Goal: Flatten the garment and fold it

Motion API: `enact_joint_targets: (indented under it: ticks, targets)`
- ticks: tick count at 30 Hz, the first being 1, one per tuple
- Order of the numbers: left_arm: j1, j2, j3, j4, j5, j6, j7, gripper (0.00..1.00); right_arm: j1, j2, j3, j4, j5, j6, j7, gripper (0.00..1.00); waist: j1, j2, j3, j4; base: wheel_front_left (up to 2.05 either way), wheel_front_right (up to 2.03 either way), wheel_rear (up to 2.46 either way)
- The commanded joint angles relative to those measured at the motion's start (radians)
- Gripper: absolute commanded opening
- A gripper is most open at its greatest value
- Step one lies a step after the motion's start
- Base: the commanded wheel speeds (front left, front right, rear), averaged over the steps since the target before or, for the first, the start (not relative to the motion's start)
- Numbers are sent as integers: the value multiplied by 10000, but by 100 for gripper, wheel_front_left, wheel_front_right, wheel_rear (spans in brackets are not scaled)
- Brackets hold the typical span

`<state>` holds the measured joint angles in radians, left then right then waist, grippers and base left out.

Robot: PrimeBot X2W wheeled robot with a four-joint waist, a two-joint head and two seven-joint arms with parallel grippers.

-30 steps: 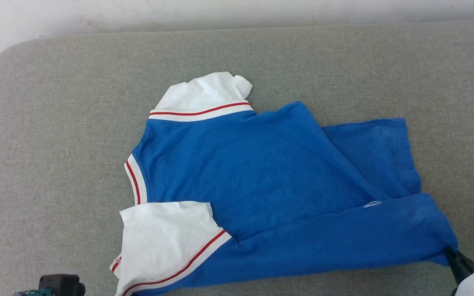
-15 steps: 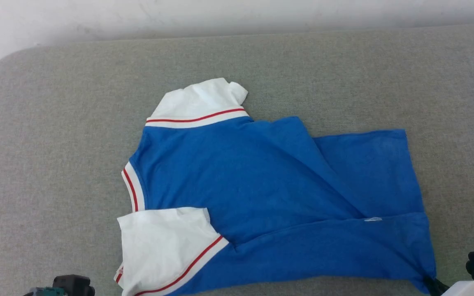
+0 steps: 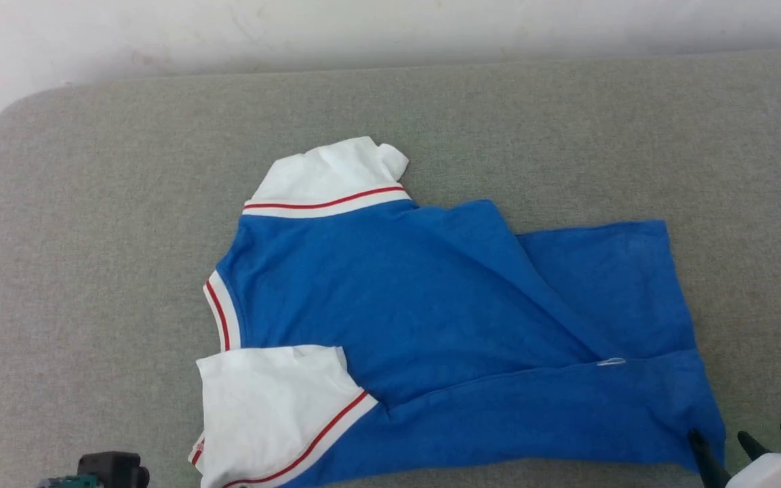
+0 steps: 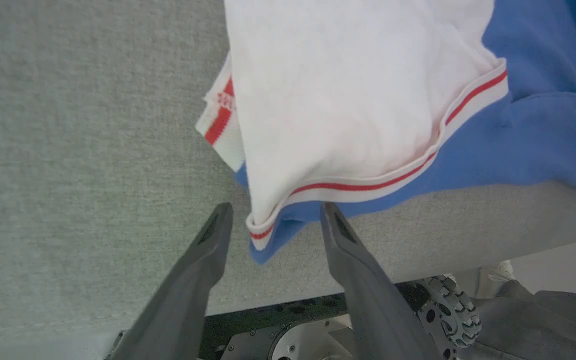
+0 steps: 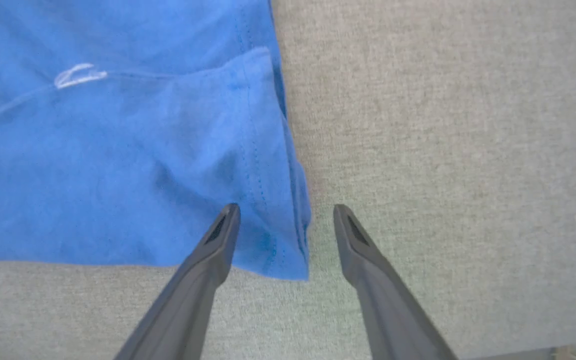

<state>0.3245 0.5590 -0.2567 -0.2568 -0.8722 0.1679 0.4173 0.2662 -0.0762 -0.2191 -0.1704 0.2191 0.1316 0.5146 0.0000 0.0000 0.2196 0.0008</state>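
The garment [image 3: 417,298] lies spread on the grey table, plain blue side up, collar to the left and hem to the right, with a diagonal fold across its body. Its near white sleeve [image 3: 268,407] lies folded over the blue. In the left wrist view my left gripper [image 4: 275,210] is open, and the sleeve's red-striped corner [image 4: 263,235] lies loose between the fingers. My right gripper [image 5: 286,210] is open too, straddling the hem's near corner [image 5: 278,250]. The head view shows its two dark fingertips [image 3: 723,447] spread at that corner.
The grey fabric-covered table [image 3: 92,237] has a rounded far-left corner and a pale wall behind. A dark piece of my left arm [image 3: 109,468] shows at the bottom edge. Below the table's near edge are my base and a wheel [image 4: 448,310].
Both grippers have opened and let go of the garment: the right off the hem corner, the left off the sleeve corner. The head camera shifted, so the whole scene sits lower.
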Motion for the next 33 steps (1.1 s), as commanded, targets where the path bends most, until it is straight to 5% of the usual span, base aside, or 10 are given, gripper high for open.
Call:
enact_joint_targets:
  ticks: [1, 10, 17, 21, 26, 33]
  targets:
    - [-134, -84, 102, -53, 36, -96, -228, 100, -156, -24, 8, -93, 45, -9, -194, 100, 0, 0, -59, 24, 0, 0, 0]
    - [50, -317, 747, -745, -34, -120, -1260, 100, -339, 11, -254, -1226, -97, -9, -972, 100, 0, 0, -158, 12, 0, 0, 0]
    - [-1141, -316, 1632, -1091, 1721, 420, -3398, 100, -1015, 108, -97, -1846, -915, -9, -2730, 100, 0, 0, 117, -51, 0, 0, 0]
    - [-2622, -184, 1451, -945, 2847, 375, -4209, 100, -1506, 191, 199, -1845, -1277, -9, -3545, 100, 0, 0, 555, -104, 0, 0, 0]
    - [-5147, 307, 754, -296, 3812, -128, -3806, 100, -1985, 248, 456, -1685, -1472, -9, -4101, 100, 0, 0, 1303, -159, 0, 0, 0]
    - [-8997, 935, -405, 1229, 4092, -1841, -1967, 100, -2614, 257, 718, -1498, -1393, -9, -4505, 100, 0, 0, 2502, -478, 0, 0, 0]
